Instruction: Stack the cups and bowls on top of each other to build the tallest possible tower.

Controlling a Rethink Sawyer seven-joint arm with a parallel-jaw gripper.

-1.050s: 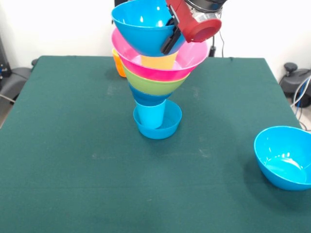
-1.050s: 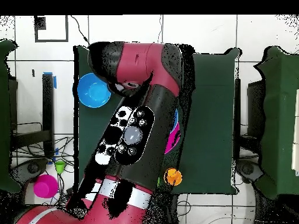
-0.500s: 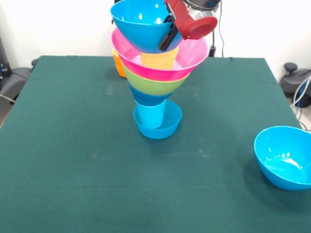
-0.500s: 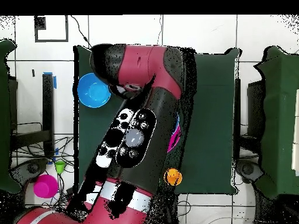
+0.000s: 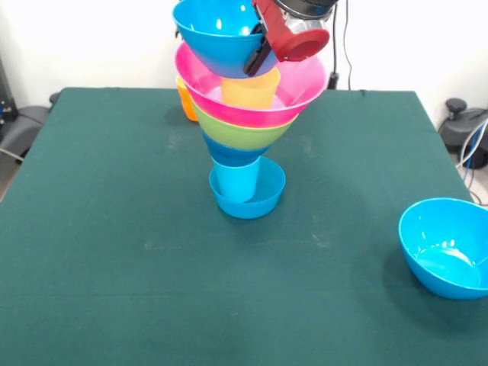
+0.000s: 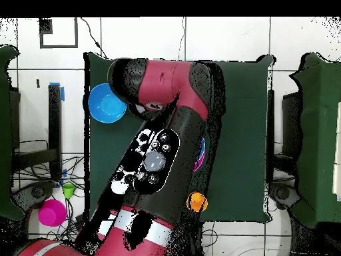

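The tower stands mid-table in the front view: a small blue bowl (image 5: 263, 200) at the bottom, a light blue cup (image 5: 235, 180) in it, then a blue bowl (image 5: 229, 155), a lime green bowl (image 5: 240, 136) and a wide pink bowl (image 5: 305, 84) with a yellow cup (image 5: 250, 90) inside. Just above the pink bowl's left side hangs a large blue bowl (image 5: 213, 34), tilted, with my gripper (image 5: 258, 55) shut on its right rim. In the overhead view my arm (image 6: 156, 157) hides nearly all of the tower; only a pink sliver (image 6: 199, 160) shows.
An orange cup (image 5: 185, 103) stands on the green table (image 5: 114, 267) right behind the tower, also seen as the orange cup (image 6: 196, 201) from above. Another large blue bowl (image 5: 446, 248) sits alone near the table's right edge, the same blue bowl (image 6: 106, 103) from above.
My gripper has moved the held blue bowl slightly left above the pink bowl. The tower and the other things have not moved.
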